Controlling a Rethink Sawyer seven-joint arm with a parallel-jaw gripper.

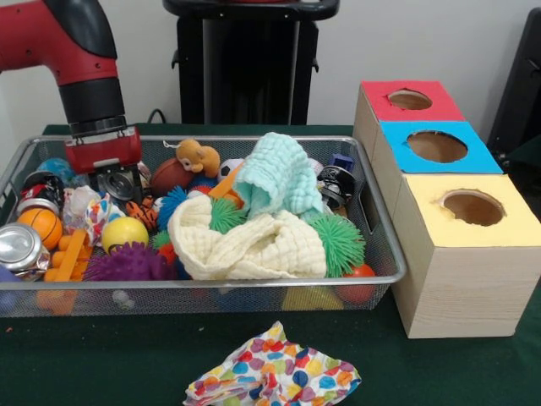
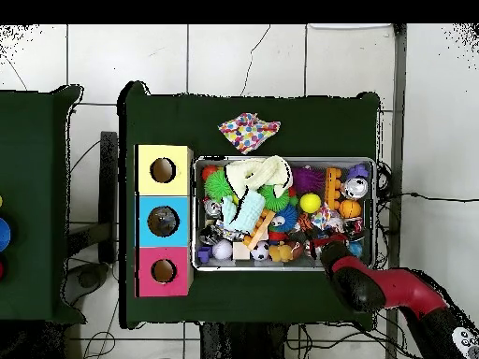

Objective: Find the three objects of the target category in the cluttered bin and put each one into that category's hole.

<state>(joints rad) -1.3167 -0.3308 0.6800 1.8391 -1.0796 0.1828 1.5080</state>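
Wire bin (image 1: 385, 254): a metal mesh basket on the green table (image 1: 101, 355), filled with many small toys.
Gripper (image 1: 118, 188): lowered into the far left part of the bin, among the toys; it stands open, but the tips are hidden by the clutter, so one cannot tell if it holds something.
Cloths: a mint cloth (image 1: 275, 173) lies on a cream cloth (image 1: 245, 245) in the middle of the bin.
Balls: a yellow ball (image 1: 124, 232), a purple spiky ball (image 1: 127, 264) and a small basketball (image 1: 40, 226) (all at the left side).
Boxes: a red box (image 1: 406, 100), a blue box (image 1: 435, 146) and a yellow box (image 1: 473, 207) stand in a row beside the bin, each with a round hole on top.
Outside the bin: a dotted colourful cloth (image 1: 270, 376) lies on the table in front.
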